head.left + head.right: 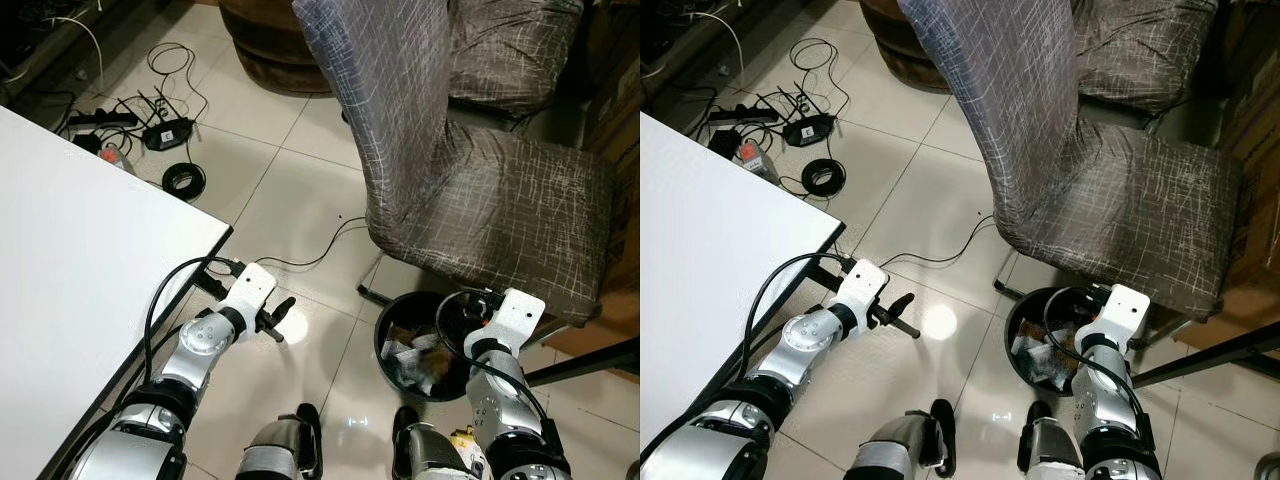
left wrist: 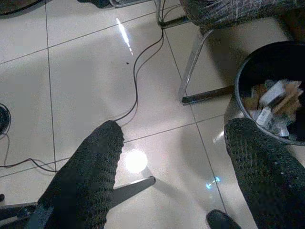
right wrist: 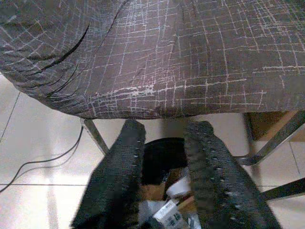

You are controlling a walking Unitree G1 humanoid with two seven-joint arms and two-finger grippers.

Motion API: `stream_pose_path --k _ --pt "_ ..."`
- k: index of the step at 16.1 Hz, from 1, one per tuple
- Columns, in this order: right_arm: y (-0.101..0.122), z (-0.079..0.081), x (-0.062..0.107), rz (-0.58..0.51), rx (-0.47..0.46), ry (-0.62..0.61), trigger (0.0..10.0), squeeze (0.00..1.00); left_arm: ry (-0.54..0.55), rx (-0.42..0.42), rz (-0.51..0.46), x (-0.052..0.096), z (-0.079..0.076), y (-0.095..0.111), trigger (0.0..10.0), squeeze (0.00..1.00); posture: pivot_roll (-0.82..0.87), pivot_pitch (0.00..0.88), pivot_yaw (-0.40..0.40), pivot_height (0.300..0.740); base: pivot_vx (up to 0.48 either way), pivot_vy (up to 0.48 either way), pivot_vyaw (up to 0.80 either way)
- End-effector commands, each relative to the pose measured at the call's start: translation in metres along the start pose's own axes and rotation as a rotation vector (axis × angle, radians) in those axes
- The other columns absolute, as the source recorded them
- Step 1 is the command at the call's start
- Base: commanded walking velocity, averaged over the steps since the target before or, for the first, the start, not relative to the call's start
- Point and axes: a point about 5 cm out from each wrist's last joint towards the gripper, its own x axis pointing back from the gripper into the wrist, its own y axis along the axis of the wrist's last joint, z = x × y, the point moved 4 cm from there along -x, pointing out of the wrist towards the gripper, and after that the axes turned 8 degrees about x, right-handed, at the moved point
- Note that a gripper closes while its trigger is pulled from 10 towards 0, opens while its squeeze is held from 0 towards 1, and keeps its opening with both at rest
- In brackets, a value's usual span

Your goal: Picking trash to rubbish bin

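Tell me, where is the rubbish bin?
The black rubbish bin stands on the tiled floor to the robot's right, under the grey chair's seat edge, below the right gripper.

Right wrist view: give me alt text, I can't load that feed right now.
The right gripper, its two black fingers parted with nothing between them, hangs over a black rubbish bin holding paper and wrapper scraps. Just beyond is the front edge of a grey cross-hatched chair seat on metal legs, over pale floor tiles.
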Motion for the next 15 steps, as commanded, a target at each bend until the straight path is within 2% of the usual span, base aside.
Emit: stream_pose_path --k 1,8,13,14,15 --pt "-0.009 0.000 0.003 0.025 0.004 0.006 10.0 1.00 0.005 0.007 0.067 0.007 0.002 -0.020 10.0 0.00 0.22 0.312 0.134 0.740 0.000 0.000 0.00" --pt "-0.014 0.001 0.008 0.023 0.023 0.016 10.0 1.00 0.001 0.017 0.062 0.006 -0.003 -0.020 10.0 0.00 0.21 0.304 0.121 0.740 0.000 0.000 0.00" --pt "-0.030 -0.006 0.024 0.040 0.049 0.007 10.0 1.00 0.002 0.063 0.058 -0.003 -0.019 -0.017 10.0 0.00 0.16 0.246 0.080 0.740 0.000 0.000 0.00" --pt "-0.032 -0.005 0.029 0.039 0.055 0.009 10.0 0.92 0.000 0.061 0.044 -0.006 -0.023 -0.013 10.0 0.00 0.14 0.233 0.071 0.740 0.000 0.000 0.00" --pt "-0.032 -0.005 0.029 0.039 0.055 0.009 10.0 0.92 0.000 0.061 0.044 -0.006 -0.023 -0.013 10.0 0.00 0.14 0.233 0.071 0.740 0.000 0.000 0.00"
